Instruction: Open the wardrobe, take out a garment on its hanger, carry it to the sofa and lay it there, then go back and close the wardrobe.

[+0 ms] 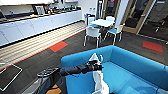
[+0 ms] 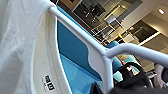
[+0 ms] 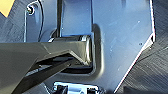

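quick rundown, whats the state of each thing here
T-shirt: on its hanger, hanging over the sofa seat, not laid down yet
hanger: carried at the left gripper
sofa: seat bare apart from the shirt hanging over it
white table: chairs set around it

arm (image 1: 75, 69): black, jointed | base plate (image 3: 120, 37): dark, seemingly blue-grey, corner screw

A dark bar (image 3: 42, 60) crosses the base plate.
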Controlling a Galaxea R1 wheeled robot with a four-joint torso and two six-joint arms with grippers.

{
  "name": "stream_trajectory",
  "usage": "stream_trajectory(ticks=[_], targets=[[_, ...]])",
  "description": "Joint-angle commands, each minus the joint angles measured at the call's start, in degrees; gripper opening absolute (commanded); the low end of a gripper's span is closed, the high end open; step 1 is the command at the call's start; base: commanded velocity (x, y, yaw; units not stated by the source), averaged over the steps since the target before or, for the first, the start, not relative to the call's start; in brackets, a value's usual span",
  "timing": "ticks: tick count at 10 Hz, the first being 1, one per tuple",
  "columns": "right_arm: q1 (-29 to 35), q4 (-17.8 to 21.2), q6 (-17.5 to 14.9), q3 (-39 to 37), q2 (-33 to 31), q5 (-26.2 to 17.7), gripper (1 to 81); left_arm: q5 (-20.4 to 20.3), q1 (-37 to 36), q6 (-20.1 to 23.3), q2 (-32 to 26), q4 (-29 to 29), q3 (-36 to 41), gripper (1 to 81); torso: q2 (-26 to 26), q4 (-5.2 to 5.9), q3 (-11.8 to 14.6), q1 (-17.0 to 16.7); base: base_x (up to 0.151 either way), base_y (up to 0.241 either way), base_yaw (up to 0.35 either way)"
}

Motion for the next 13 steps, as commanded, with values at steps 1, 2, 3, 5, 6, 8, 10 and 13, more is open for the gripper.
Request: stream_trajectory(ticks=[1,2,3,5,6,8,10,13], targets=[[0.3,-0.1,-0.3,0.5,0.9,-4.0,81.1,-1.4,-5.6,0.8,-3.2,4.6,4.3,1.0,0.0,0.00,0.0,0.0,0.000,0.000,0.000],[0.3,-0.2,-0.3,0.5,0.9,-4.1,81.1,-1.4,-4.8,0.8,-4.2,5.2,5.0,1.0,0.0,0.00,0.0,0.0,0.000,0.000,0.000],[0.3,-0.1,-0.3,0.5,0.9,-4.0,81.1,-1.4,-4.1,0.8,-4.9,6.0,5.1,1.0,0.0,0.00,0.0,0.0,0.000,0.000,0.000],[0.3,-0.2,-0.3,0.5,0.9,-4.0,81.1,-1.4,-3.6,0.8,-5.3,6.8,3.7,1.0,0.0,0.00,0.0,0.0,0.000,0.000,0.000],[0.3,-0.2,-0.3,0.5,0.9,-4.0,81.1,-1.5,-3.5,0.8,-5.3,6.8,2.6,1.0,0.0,0.00,0.0,0.0,0.000,0.000,0.000],[0.3,-0.2,-0.3,0.5,0.9,-4.0,81.1,-1.4,-2.8,0.8,-5.1,8.4,-0.6,1.0,0.0,0.00,0.0,0.0,0.000,0.000,0.000],[0.3,-0.3,-0.3,0.5,0.9,-4.0,81.1,-1.4,-1.9,0.8,-5.1,9.3,-2.2,1.0,0.0,0.00,0.0,0.0,0.000,0.000,0.000],[0.3,-0.3,-0.2,0.5,0.9,-4.0,81.1,-1.4,-1.4,0.8,-7.5,9.3,-2.4,1.0,0.0,0.00,0.0,0.0,0.000,0.000,0.000]])
